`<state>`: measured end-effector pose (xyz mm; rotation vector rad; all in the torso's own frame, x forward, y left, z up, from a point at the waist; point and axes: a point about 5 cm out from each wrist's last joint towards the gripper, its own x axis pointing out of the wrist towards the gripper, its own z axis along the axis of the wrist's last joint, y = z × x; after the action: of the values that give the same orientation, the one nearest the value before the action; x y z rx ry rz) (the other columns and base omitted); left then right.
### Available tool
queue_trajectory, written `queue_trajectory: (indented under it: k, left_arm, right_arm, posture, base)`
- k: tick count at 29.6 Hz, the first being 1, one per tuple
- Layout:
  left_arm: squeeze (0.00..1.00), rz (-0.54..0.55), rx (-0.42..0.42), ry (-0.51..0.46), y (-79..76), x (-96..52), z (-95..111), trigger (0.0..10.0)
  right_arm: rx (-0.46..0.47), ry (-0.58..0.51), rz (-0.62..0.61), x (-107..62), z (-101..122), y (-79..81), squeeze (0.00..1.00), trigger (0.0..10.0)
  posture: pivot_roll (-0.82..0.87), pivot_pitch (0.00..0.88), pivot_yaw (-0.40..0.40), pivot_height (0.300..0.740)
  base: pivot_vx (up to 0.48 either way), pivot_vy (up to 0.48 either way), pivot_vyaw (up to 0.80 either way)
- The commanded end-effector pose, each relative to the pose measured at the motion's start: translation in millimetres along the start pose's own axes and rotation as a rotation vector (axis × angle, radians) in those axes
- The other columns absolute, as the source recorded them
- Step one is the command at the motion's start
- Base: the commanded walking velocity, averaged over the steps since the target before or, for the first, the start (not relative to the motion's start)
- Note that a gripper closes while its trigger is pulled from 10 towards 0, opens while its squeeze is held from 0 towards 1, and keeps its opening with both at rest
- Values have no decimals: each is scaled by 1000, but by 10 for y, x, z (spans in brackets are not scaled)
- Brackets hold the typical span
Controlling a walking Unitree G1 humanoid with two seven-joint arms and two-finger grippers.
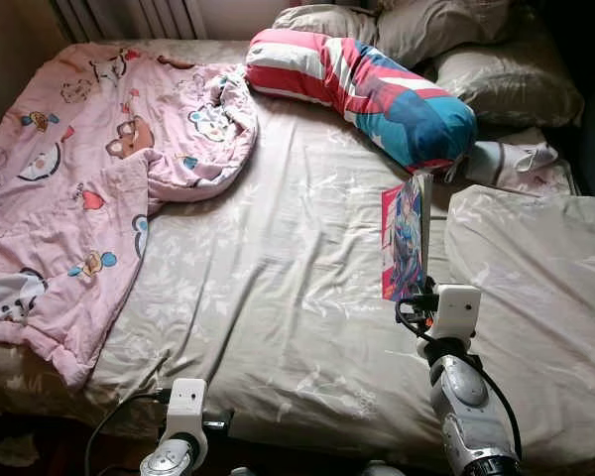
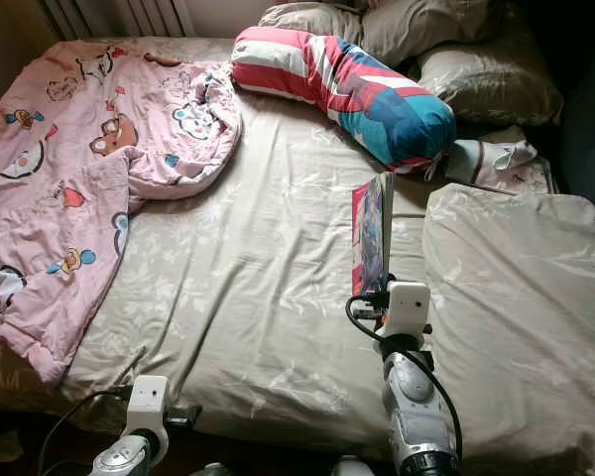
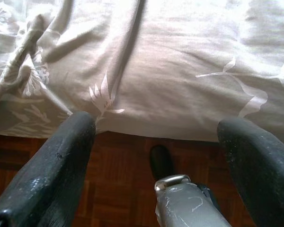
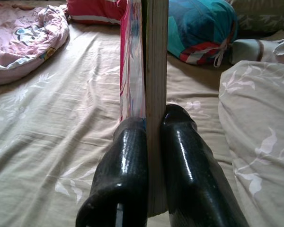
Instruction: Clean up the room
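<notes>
Two right jaws (image 4: 151, 142) pinching a book (image 1: 407, 238), held upright over the bed (image 1: 278, 297) near its right side, below the striped bolster (image 1: 367, 89). Left jaws (image 3: 156, 142) spread wide past the bed's foot edge, over wooden floor (image 3: 118, 189). Pink blanket (image 1: 69, 188) bunched along the left edge.

A thin, pink-covered book (image 1: 405, 238), perhaps a comic, stands upright above the bed.

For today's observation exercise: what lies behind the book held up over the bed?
Behind the book, held upright by the right gripper, lies the striped bolster pillow, with beige pillows farther back. The sheet strip directly behind it is hidden.
</notes>
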<state>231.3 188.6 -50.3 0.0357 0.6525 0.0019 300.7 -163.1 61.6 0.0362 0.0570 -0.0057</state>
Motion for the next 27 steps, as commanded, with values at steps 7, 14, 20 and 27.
queue_trajectory:
  k: [7,14,20,27]
  left_arm:
    - [0,5,8,47,30,-38,-117,10000]
    - [0,7,8,47,37,-41,-123,10000]
    - [0,8,6,48,40,-43,-126,10000]
    - [0,8,4,49,43,-41,-122,10000]
  right_arm:
    - [1,-11,13,1,2,32,0,10000]
    - [4,-6,-2,-11,-7,13,0,10000]
    - [6,2,-5,-9,-19,8,0,10000]
    - [0,19,-2,3,-35,18,0,10000]
  posture:
    - [-65,193,60,660]
    - [-64,196,60,660]
    - [-62,200,60,660]
    - [-64,203,60,660]
  base:
    - [0,0,0]
    - [0,0,0]
    - [0,0,0]
    - [0,0,0]
